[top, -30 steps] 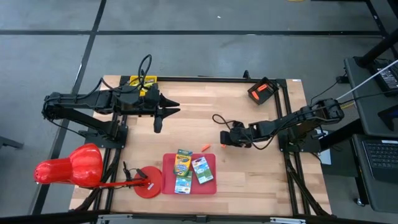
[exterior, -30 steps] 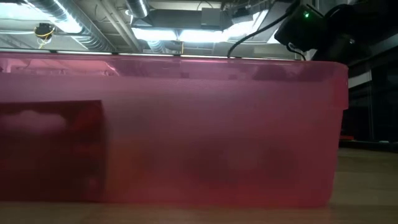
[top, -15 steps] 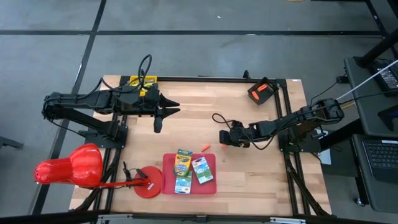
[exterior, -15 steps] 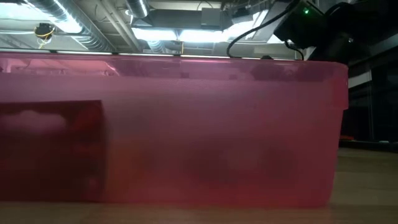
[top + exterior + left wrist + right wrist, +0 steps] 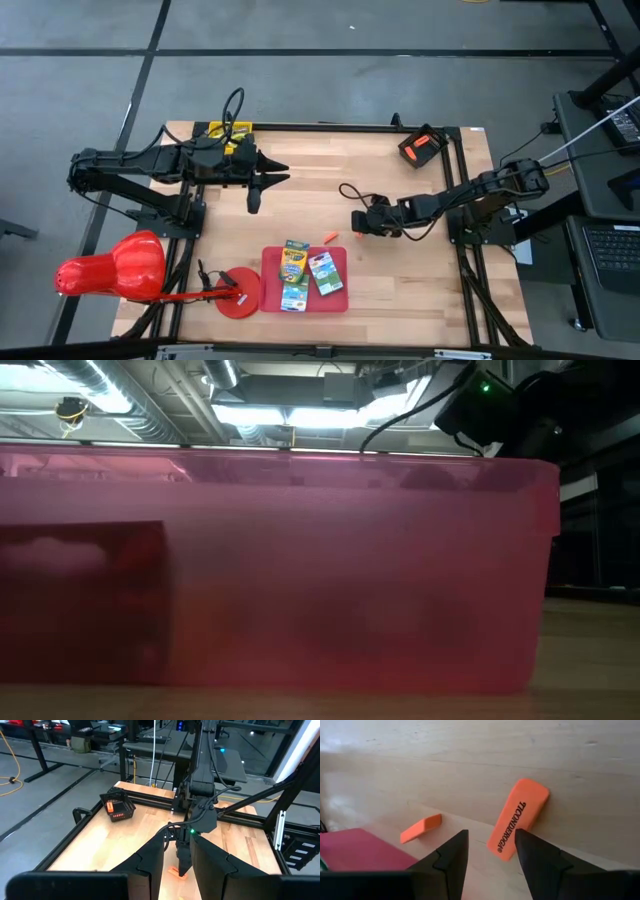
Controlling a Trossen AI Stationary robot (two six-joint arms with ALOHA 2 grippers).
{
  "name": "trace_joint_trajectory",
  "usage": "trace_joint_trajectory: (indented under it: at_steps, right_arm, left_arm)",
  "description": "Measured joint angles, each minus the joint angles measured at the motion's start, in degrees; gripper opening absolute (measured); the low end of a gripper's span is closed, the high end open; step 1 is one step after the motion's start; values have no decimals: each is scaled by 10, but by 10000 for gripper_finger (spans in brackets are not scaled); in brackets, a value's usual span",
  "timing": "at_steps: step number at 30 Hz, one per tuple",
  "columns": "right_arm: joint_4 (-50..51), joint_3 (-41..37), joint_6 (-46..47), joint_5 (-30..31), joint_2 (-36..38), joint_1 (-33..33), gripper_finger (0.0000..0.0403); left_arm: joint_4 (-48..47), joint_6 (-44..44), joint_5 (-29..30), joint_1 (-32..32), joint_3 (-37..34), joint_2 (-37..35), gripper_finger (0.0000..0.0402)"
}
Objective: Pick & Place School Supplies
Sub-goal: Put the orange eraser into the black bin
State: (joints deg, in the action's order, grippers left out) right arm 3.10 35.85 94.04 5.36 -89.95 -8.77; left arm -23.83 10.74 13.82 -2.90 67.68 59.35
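Two orange erasers lie flat on the wooden table: a long printed one (image 5: 517, 825) and a smaller one (image 5: 421, 828) (image 5: 329, 237). My right gripper (image 5: 490, 855) (image 5: 360, 222) slants down over the long eraser, open, its fingers on either side of the eraser's near end without touching it. The red tray (image 5: 305, 300) near the front edge holds one yellow-green crayon box (image 5: 293, 262) and two green-white packs (image 5: 325, 273). My left gripper (image 5: 275, 172) (image 5: 177, 865) hangs open and empty, high above the table's far left part.
A big red cone-shaped object (image 5: 110, 268) and a red disc (image 5: 238, 292) sit at the front left. A black basket with orange erasers in it stands at the far right corner. The tray's red wall (image 5: 300, 560) fills the low view. Bare wood lies between the arms.
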Motion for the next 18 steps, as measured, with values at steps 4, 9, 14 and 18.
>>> trace_joint_trajectory:
  at_steps: [4, 9, 14, 18]
  right_arm:
    - [13, 0, -2, -3, 0, -12, 173]
    - [29, -1, 11, -23, -3, -25, 173]
    - [31, -1, 15, -16, -3, -29, 173]
    - [35, -1, 16, -4, -3, -27, 161]
  left_arm:
    - [0, 0, 0, 0, 0, 0, 92]
    - [0, 0, 0, 0, 0, 0, 92]
    - [0, 0, 0, 0, 0, 0, 92]
    - [0, 0, -1, 0, 0, 0, 92]
